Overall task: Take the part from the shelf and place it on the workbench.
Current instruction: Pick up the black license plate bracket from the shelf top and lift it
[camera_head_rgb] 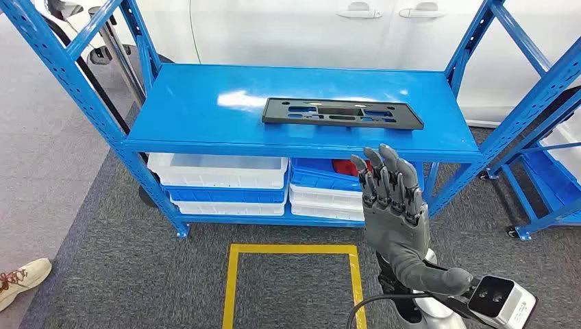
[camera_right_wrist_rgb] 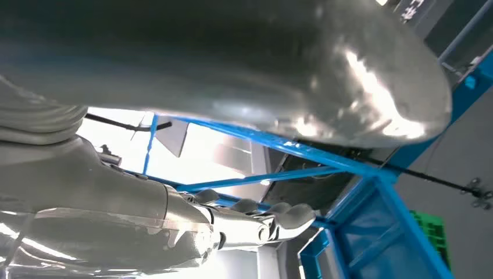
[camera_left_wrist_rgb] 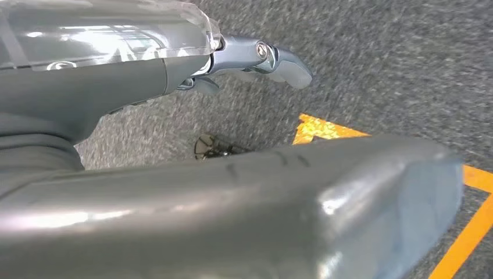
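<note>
Head view, left to right. Shoe (camera_head_rgb: pixel 20 279) at 8 o'clock on the grey carpet (camera_head_rgb: pixel 116 274). Yellow tape square (camera_head_rgb: pixel 294 252) on the floor at 6 o'clock. Blue shelf (camera_head_rgb: pixel 205 110) fills the middle; white bins (camera_head_rgb: pixel 218 171) and blue bins (camera_head_rgb: pixel 322 179) on its lower level. Black flat part (camera_head_rgb: pixel 341 113) lies on the shelf top, around 12 to 1 o'clock, untouched. Right hand (camera_head_rgb: pixel 390 205) raised at 5 o'clock, below the part, fingers straight and spread, holding nothing. Left hand (camera_left_wrist_rgb: pixel 256 58) hangs over the carpet; can't tell its finger state.
</note>
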You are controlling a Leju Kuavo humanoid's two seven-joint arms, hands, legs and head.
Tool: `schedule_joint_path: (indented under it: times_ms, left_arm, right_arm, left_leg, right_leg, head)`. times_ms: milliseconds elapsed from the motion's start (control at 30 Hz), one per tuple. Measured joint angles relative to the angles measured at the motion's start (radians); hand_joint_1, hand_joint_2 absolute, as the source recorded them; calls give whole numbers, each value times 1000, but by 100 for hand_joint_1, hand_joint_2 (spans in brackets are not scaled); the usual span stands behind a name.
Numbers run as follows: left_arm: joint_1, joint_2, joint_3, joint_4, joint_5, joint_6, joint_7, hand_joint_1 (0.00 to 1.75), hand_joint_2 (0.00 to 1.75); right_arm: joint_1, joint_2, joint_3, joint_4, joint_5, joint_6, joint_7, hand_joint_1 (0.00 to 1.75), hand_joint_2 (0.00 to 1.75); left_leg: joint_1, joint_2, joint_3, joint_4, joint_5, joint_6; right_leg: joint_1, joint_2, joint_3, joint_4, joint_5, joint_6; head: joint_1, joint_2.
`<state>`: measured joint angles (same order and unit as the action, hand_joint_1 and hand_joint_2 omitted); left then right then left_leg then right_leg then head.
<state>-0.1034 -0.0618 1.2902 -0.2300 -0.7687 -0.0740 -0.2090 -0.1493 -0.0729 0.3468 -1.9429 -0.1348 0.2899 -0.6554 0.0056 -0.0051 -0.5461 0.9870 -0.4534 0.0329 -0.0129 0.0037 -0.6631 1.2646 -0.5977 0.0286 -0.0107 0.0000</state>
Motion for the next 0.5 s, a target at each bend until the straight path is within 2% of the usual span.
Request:
schedule_joint_path:
  times_ms: [67,100,133,200,267,367,400,433,500]
  left_arm:
    - [1,0,0,0,0,0,0,0,0]
    - [2,0,0,0,0,0,0,0,0]
    - [3,0,0,0,0,0,0,0,0]
    - [4,-2,0,1,0,0,1,0,0]
    - [2,-4,0,2,0,0,1,0,0]
    - [0,-4,0,3,0,0,2,0,0]
    - [-1,-4,0,3,0,0,2,0,0]
    - [-2,-4,0,3,0,0,2,0,0]
    - [-3,-5,0,3,0,0,2,0,0]
  right_arm:
    - [2,0,0,0,1,0,0,0,0]
    - [4,0,0,0,2,0,0,0,0]
    - [5,0,0,0,2,1,0,0,0]
    - [8,1,0,0,3,4,0,0,0]
    - [12,1,-1,2,3,6,0,0,0]
    - [19,3,-3,2,5,8,0,0,0]
    - [20,4,-4,2,5,10,0,0,0]
    - [21,6,-4,2,6,12,0,0,0]
    - [25,9,-4,2,8,16,0,0,0]
  left_leg:
    - [-2,-1,8,0,-7,0]
    - [-3,-1,18,0,-15,0]
    - [-5,-2,31,0,-24,-1]
    - [-7,-3,58,1,-44,-6]
    - [-9,-3,70,1,-62,-17]
    - [-10,-1,82,13,-71,-33]
    - [-9,-1,77,37,-70,-38]
    - [-8,-1,57,78,-77,-42]
    - [-2,0,-20,203,-114,-54]
  right_leg:
    - [0,0,-27,19,7,0]
    - [0,0,-42,17,25,0]
    - [0,0,-38,-23,63,-3]
    - [5,-1,-1,-153,154,-14]
    - [12,-2,22,-231,186,-27]
    - [12,0,42,-251,182,-43]
    - [9,0,55,-256,177,-49]
    - [7,0,68,-260,172,-53]
    - [5,-2,88,-265,157,-60]
  head:
    - [0,0]
    - [0,0]
    - [0,0]
    - [0,0]
    - [1,0]
    - [1,0]
    - [1,0]
    - [1,0]
    - [1,0]
